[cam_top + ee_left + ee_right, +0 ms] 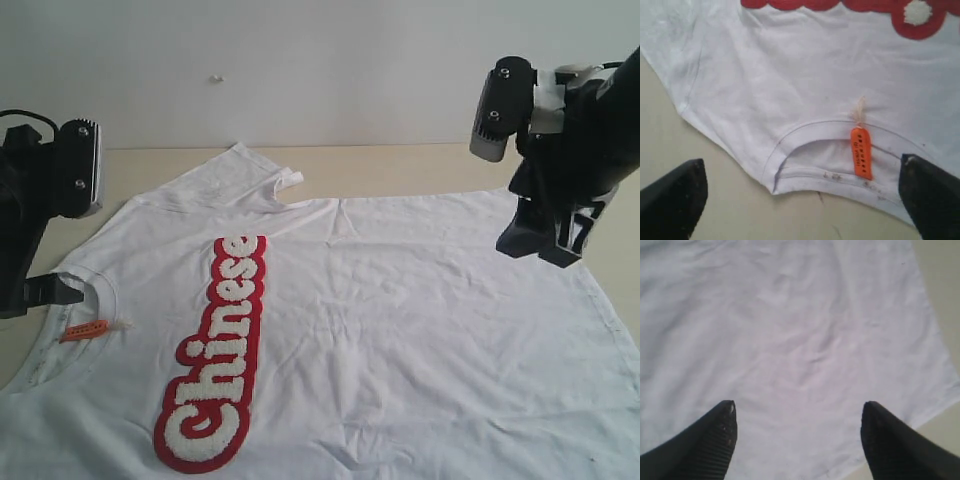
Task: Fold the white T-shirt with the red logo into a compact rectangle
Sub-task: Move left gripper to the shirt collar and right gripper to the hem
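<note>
Lying flat on the bench (420, 165), logo up, the white T-shirt (420, 330) shows no fold yet; red logo (222, 350) fully exposed. Left fingers (675, 195) apart at collar, right fingers (715, 440) apart over hem end, both empty. All folds left to make.

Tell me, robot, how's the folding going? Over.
Left gripper open, at collar. Right gripper open, near hem. White T-shirt flat, unfolded, red logo up. Nothing blocking.
</note>
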